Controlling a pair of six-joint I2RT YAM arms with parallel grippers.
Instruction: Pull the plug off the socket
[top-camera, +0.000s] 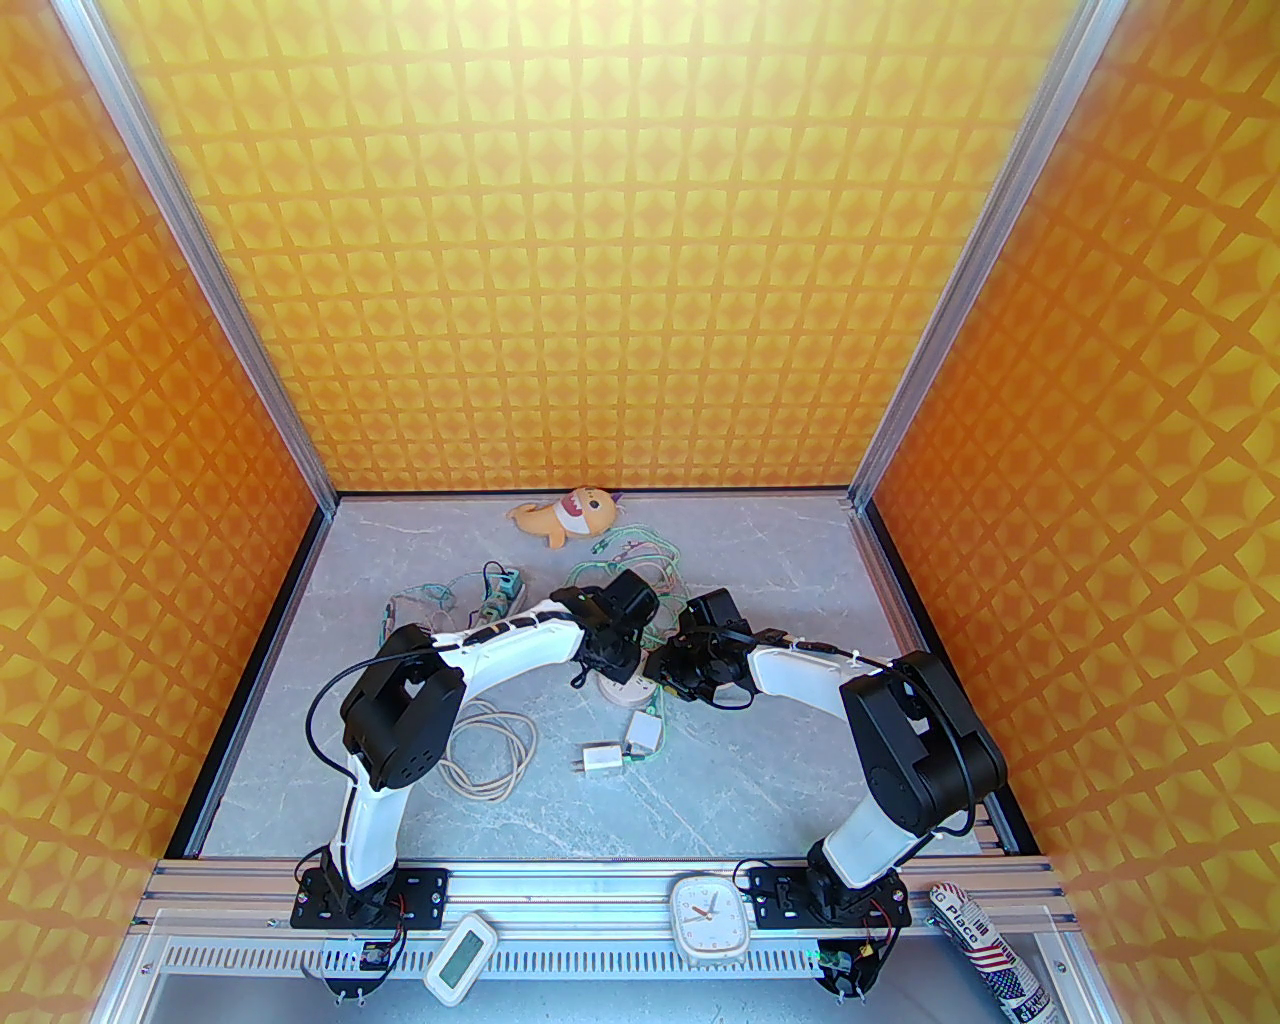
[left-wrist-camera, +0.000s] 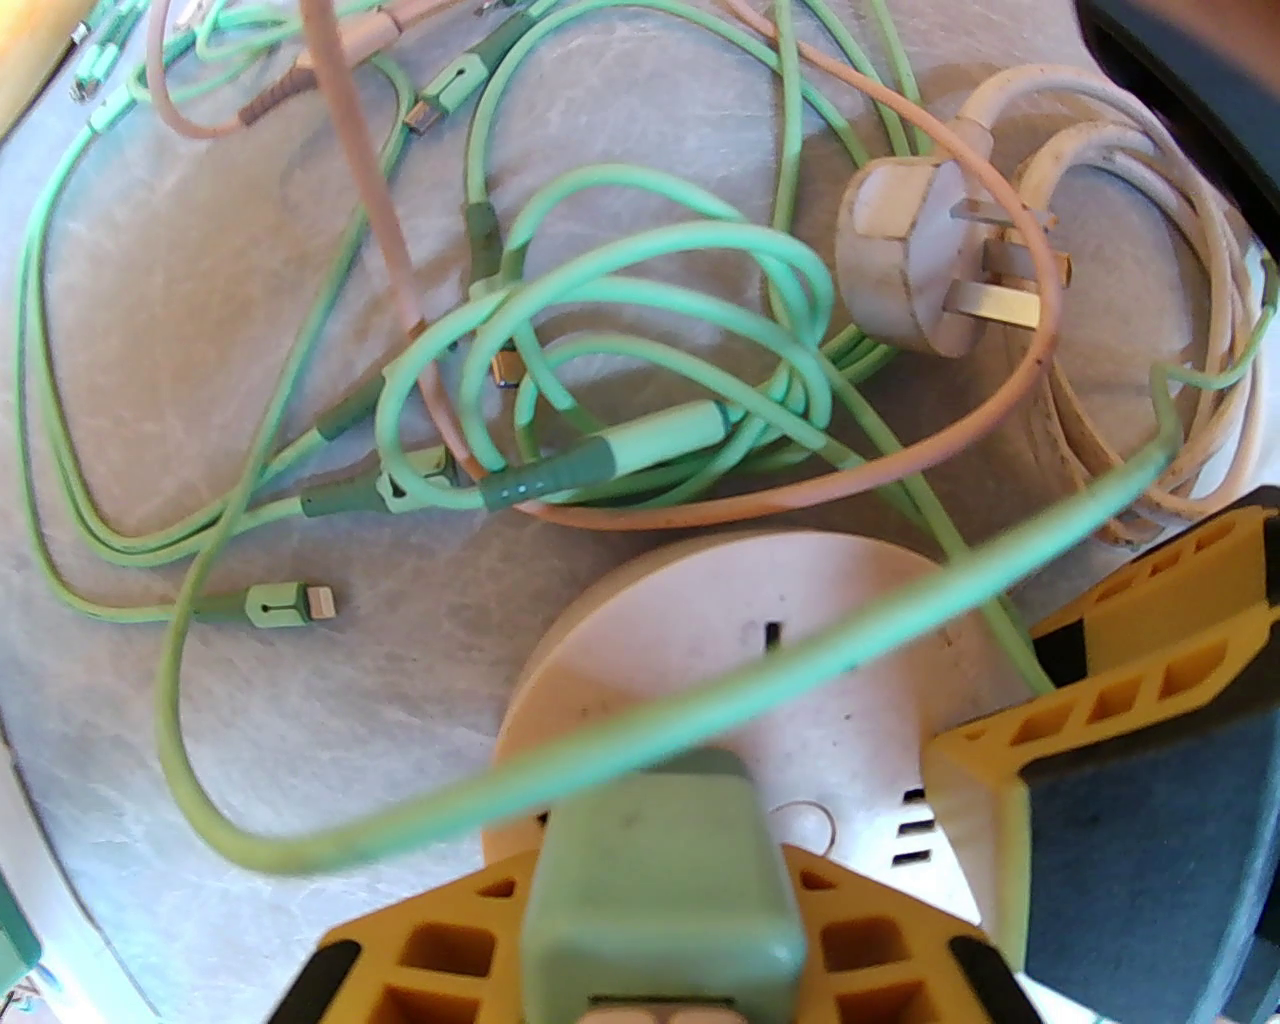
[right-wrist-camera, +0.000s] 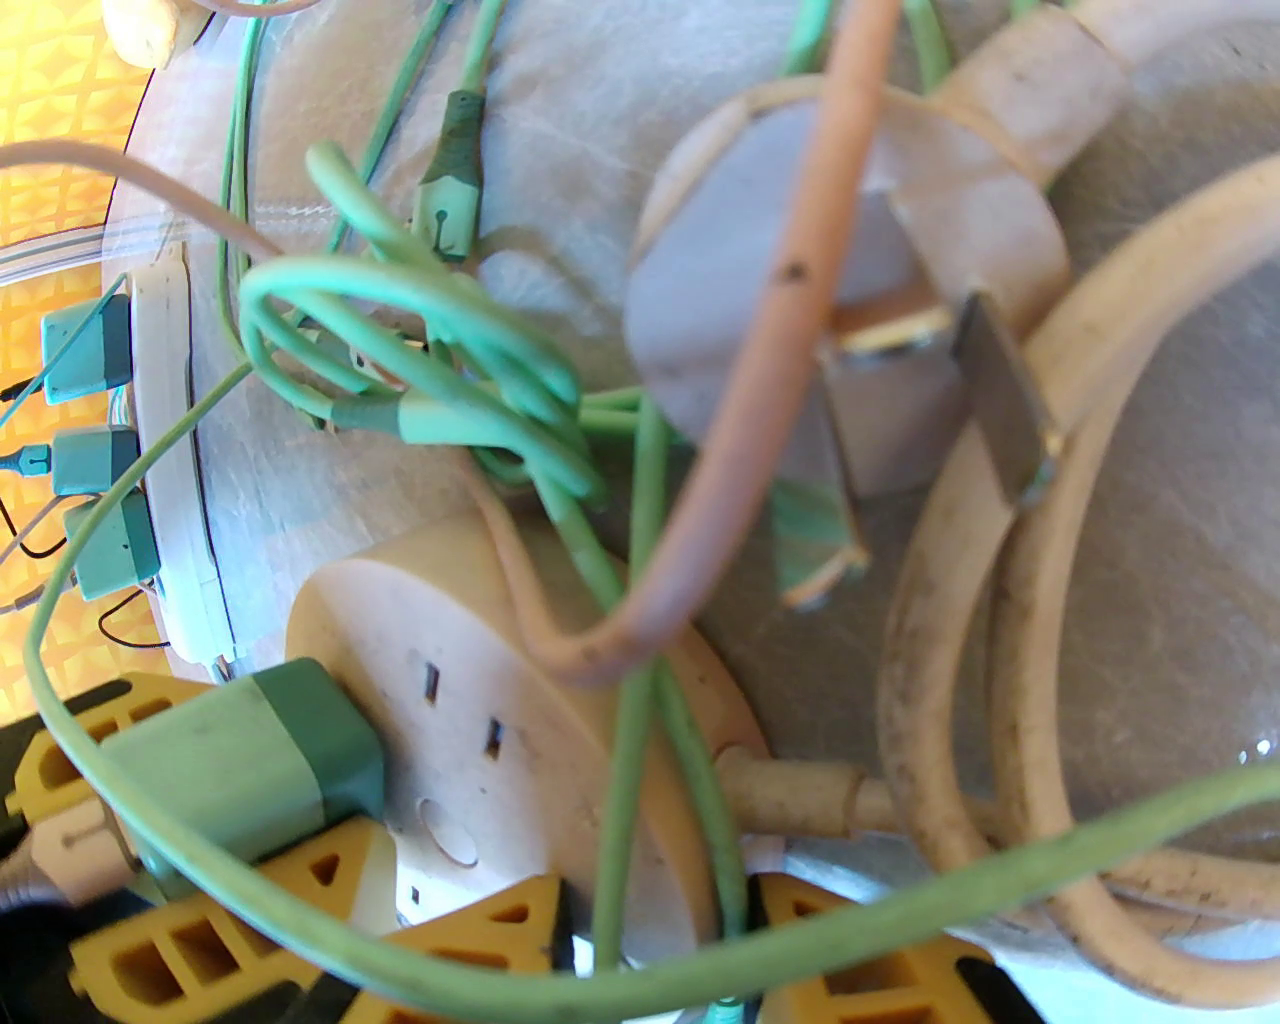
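One green plug (left-wrist-camera: 664, 880) (clamped by left jaws) in socket (left-wrist-camera: 680, 610).

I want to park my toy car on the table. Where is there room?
Front strip of table, between the white charger and the near edge. Also the far right corner, beside the green cables. The middle around the round socket is crowded.

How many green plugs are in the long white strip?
3, in a row down the white strip's left side: upper plug, middle plug, lower plug. More may be hidden.
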